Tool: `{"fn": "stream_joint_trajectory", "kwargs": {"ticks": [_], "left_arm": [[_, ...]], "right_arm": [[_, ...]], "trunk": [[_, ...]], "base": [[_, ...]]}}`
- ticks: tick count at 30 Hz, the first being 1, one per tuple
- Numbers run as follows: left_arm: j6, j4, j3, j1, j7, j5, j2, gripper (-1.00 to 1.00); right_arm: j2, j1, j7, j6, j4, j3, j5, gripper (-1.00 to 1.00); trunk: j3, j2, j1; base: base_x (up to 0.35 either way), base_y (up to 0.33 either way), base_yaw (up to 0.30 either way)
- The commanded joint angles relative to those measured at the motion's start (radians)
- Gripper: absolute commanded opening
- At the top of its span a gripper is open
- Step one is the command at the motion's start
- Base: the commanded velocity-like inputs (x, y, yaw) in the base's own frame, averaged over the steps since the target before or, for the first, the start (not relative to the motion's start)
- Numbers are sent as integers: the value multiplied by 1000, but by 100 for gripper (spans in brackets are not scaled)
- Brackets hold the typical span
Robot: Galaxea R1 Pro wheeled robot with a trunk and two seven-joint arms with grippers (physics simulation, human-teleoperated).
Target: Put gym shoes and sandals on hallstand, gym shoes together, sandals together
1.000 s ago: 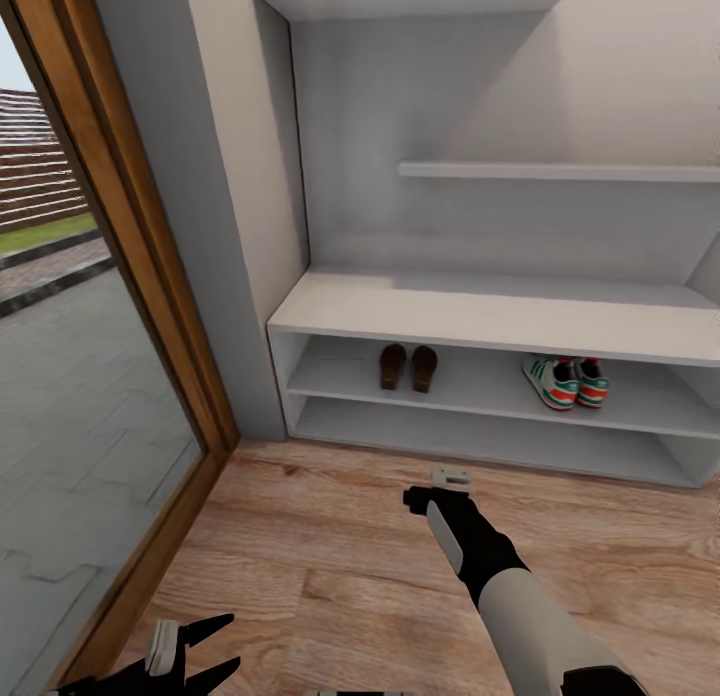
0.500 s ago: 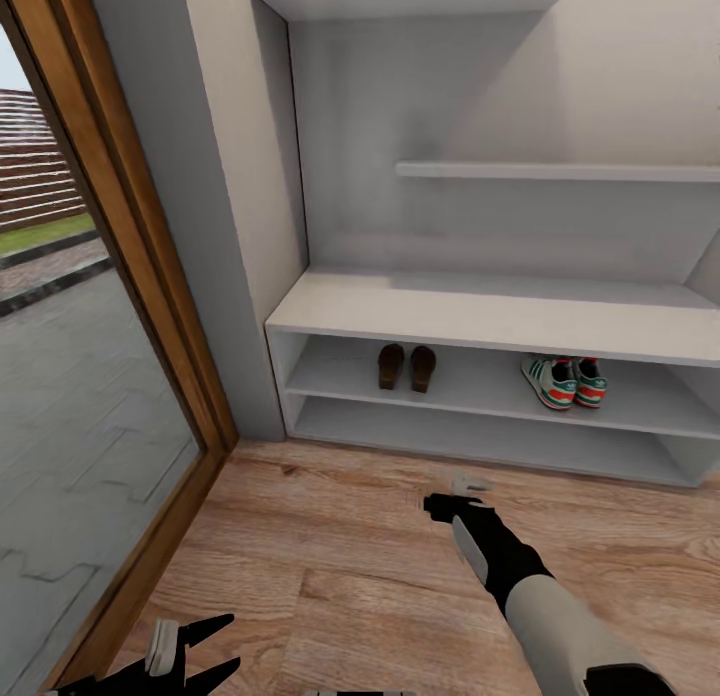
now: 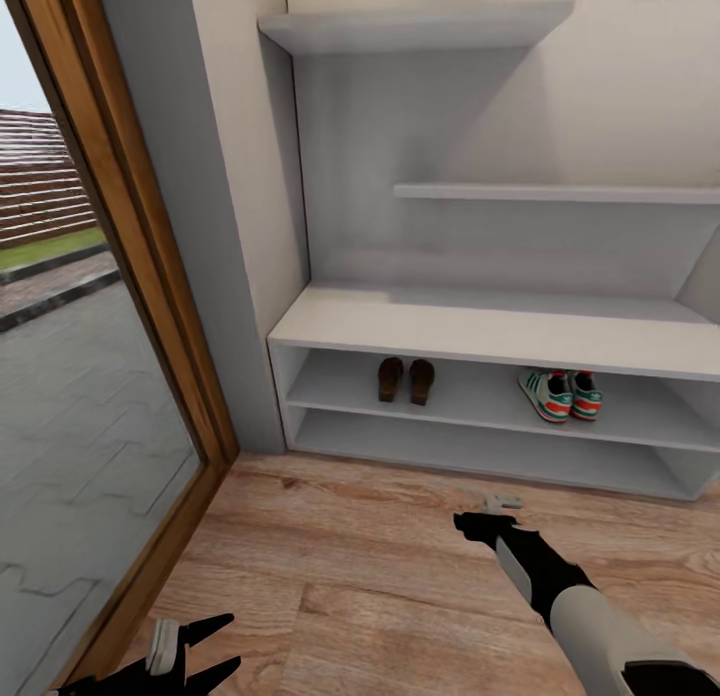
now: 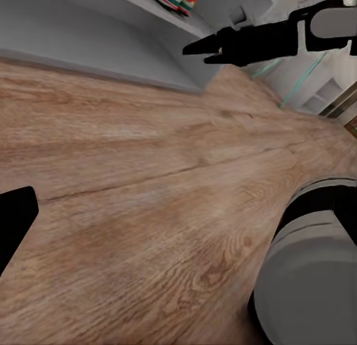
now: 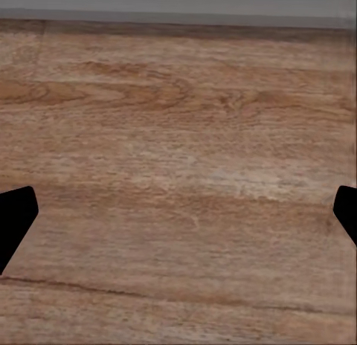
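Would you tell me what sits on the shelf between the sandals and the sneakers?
Nothing: in the head view the shelf is bare between the sandals and the sneakers.

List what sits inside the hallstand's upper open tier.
Inside the hallstand upper tier: two sandals side by side at left, two gym shoes together at right. The bench top shades the tier's back.

The right arm reaches forward and low, its right gripper (image 3: 478, 525) spread wide. The left gripper (image 3: 205, 648) sits low near the body, fingers parted.
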State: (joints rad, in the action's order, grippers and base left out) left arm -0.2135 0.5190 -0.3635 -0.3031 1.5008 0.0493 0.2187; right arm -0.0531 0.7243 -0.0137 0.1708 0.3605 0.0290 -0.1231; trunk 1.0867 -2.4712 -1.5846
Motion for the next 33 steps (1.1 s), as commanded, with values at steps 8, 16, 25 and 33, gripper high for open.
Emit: {"fn": "stream_joint_trajectory", "kwargs": {"ticks": [8, 16, 25, 33], "left_arm": [[-9, -2, 1, -1, -34, 1, 0, 100], [-9, -2, 3, -1, -69, 2, 1, 100], [-9, -3, -1, -1, -115, 3, 1, 100], [-8, -5, -10, -1, -135, 4, 6, 100]], "right_arm": [[-8, 0, -43, -135, -126, 4, 75, 100], [-5, -10, -44, -186, -195, 6, 166, 100], [-9, -44, -45, -309, -248, 5, 202, 100], [-12, -92, -44, -339, -259, 5, 205, 100]], "trunk": [[-24, 56, 31], [-49, 112, 62], [-78, 175, 96], [-103, 231, 127]], "base": [[0, 0, 0], [0, 0, 0], [0, 0, -3], [0, 0, -185]]}}
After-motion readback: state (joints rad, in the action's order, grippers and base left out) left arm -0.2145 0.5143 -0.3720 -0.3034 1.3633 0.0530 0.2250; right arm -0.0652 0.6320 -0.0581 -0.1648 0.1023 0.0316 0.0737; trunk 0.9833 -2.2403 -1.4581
